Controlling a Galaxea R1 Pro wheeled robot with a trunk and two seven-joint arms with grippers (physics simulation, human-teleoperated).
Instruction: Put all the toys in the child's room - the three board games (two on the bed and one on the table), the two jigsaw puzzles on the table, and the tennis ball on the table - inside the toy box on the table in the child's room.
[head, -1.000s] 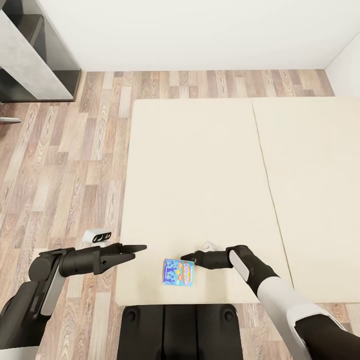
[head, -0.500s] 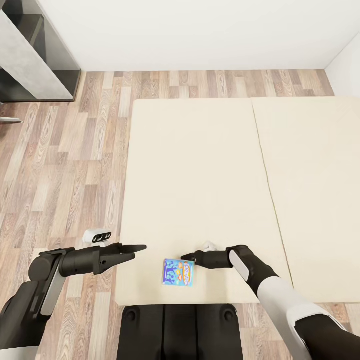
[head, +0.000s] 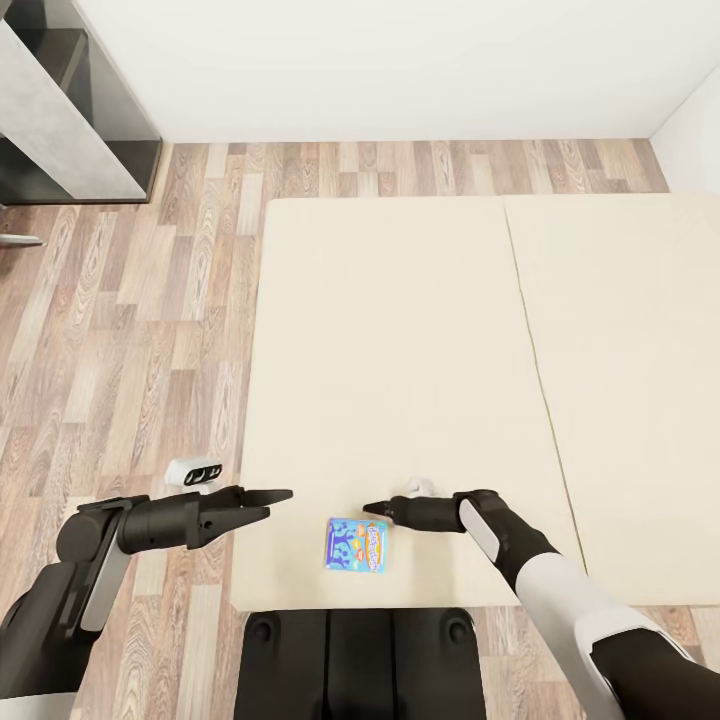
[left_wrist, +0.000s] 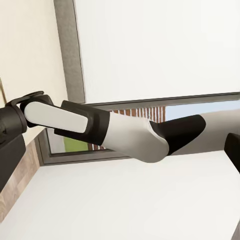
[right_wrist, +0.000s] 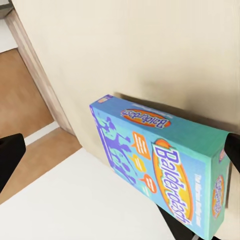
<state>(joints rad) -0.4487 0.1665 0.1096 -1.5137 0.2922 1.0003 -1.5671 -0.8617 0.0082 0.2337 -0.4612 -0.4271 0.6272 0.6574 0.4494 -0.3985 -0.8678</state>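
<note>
the bed (head: 400, 330) runs off the head view's right edge, its right panel cut short. the grey shelf unit (head: 60, 110) is clipped by the top left corner. in the right wrist view the blue balderdash box (right_wrist: 165, 165) loses its lower end past the picture's edge, and its small print is too fine to read.

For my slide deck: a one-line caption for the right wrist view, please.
Blue Balderdash board game lying flat on the cream bed, near its edge.
</note>
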